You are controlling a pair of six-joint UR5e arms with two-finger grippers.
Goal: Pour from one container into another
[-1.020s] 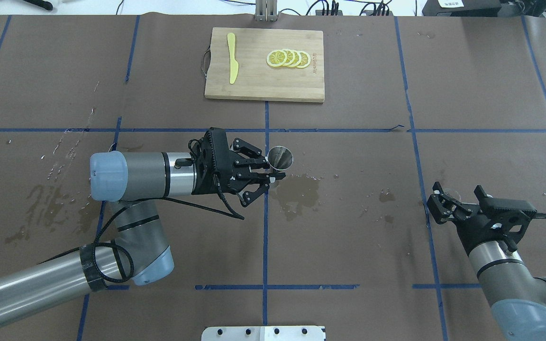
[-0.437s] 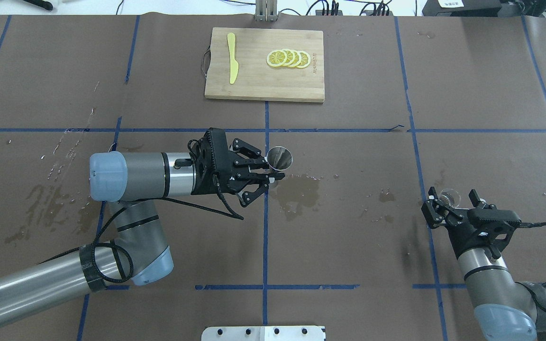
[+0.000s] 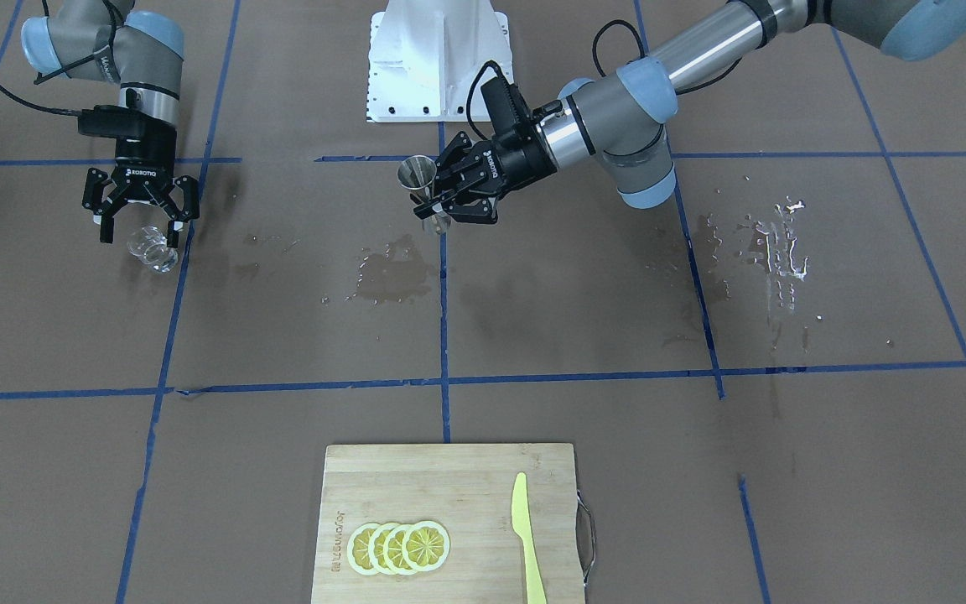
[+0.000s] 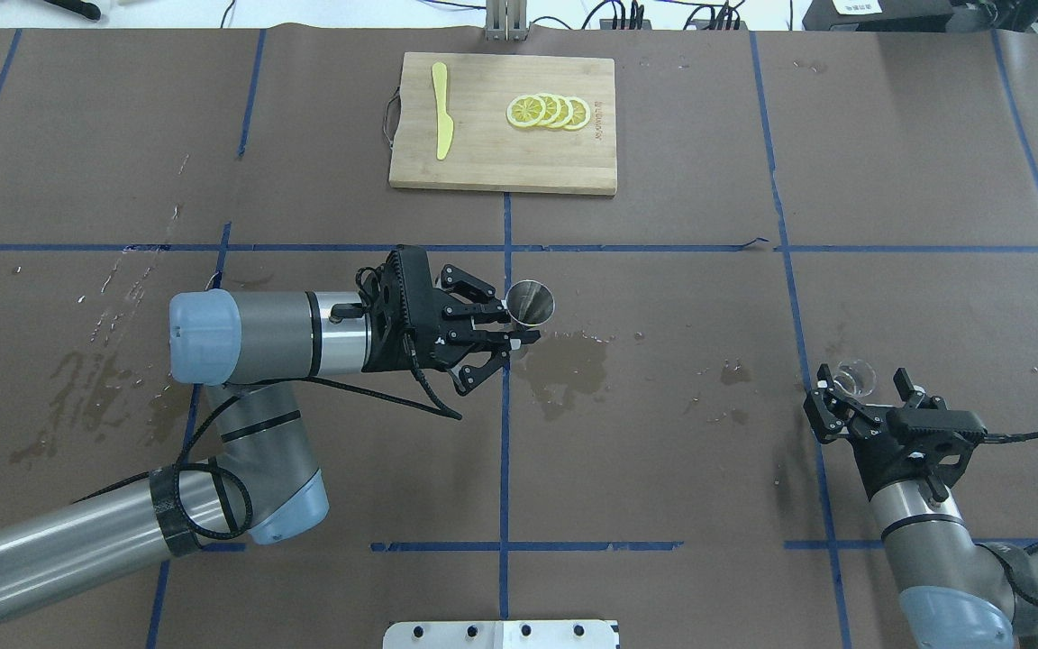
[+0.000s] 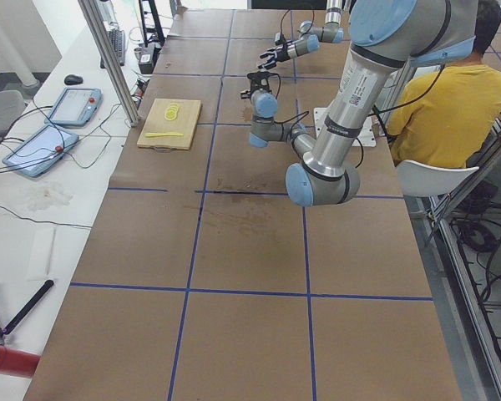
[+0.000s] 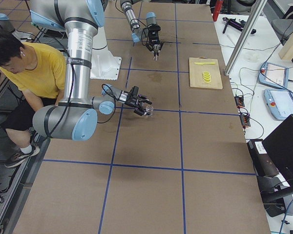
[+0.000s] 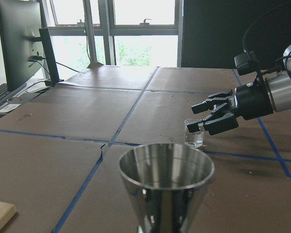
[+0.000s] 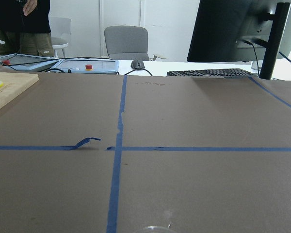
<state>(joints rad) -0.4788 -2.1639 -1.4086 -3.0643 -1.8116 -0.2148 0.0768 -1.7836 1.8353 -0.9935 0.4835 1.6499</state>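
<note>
My left gripper [image 4: 519, 329] is shut on the waist of the steel jigger [image 4: 530, 302], holding it upright above the table's middle. The jigger's open cone [image 7: 166, 179] fills the bottom of the left wrist view. The clear glass cup [image 4: 854, 374] stands on the table at the right. My right gripper [image 4: 860, 395] is open, with its fingertips on either side of the cup's near edge and not gripping it. Both show in the front view, the cup [image 3: 152, 249] just past the right gripper [image 3: 141, 231]. Only the cup's rim [image 8: 155, 228] shows in the right wrist view.
A wooden cutting board [image 4: 483, 162] at the far middle carries lemon slices [image 4: 548, 111] and a yellow knife [image 4: 441, 110]. A wet patch [image 4: 564, 361] lies just below the jigger, and water streaks [image 4: 122, 297] mark the left. A person in yellow [image 6: 34, 68] sits behind the robot.
My right gripper has come down toward the table, with the glass cup standing at its fingertips. The left arm and jigger have stayed still.
</note>
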